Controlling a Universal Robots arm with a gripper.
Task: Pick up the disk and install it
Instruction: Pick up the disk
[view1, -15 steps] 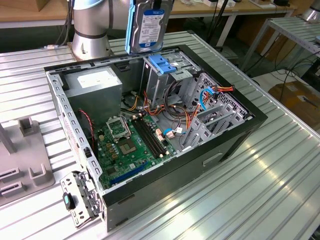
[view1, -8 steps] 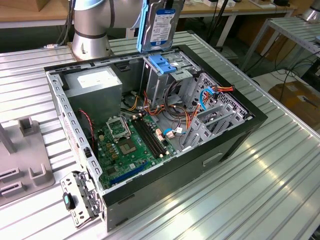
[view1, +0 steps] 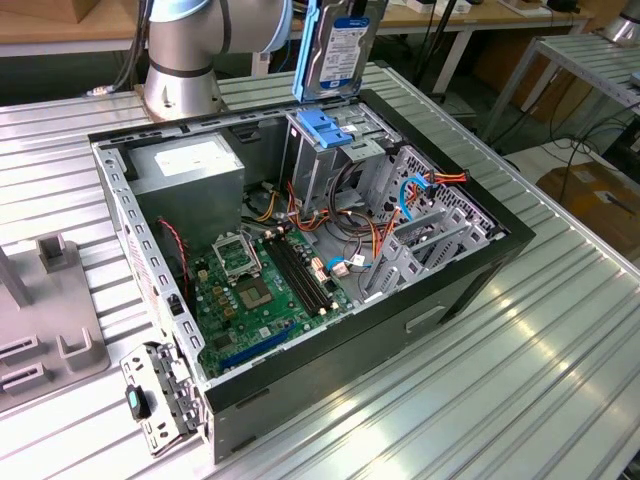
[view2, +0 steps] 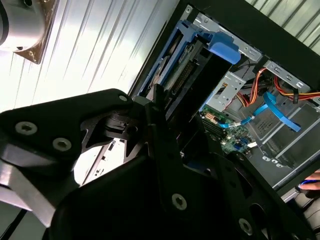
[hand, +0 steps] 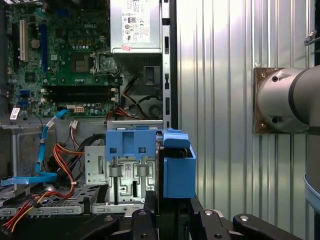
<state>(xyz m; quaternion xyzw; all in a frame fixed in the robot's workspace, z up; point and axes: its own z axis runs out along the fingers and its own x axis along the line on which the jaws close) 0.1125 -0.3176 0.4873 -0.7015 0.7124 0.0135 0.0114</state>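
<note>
The disk (view1: 338, 50) hangs upright over the back of the open computer case (view1: 330, 372), a silver-grey drive in a bright blue carrier. It is just above the metal drive cage (view1: 318, 165) and the blue bracket (view1: 325, 128) on top of it. In the first wrist view my gripper (hand: 172, 215) is shut on the disk (hand: 177, 167), seen edge-on beside the blue bracket (hand: 132, 142). The second wrist view shows the black fingers (view2: 155, 117) clamped on the disk (view2: 185, 75), which points toward the cage opening.
Inside the case lie the green motherboard (view1: 250, 290), the grey power supply (view1: 190, 170) and loose red, orange and blue cables (view1: 410, 190) next to the cage. The arm's base (view1: 180, 60) stands behind the case. A grey fixture (view1: 50, 310) sits at the exterior view's left.
</note>
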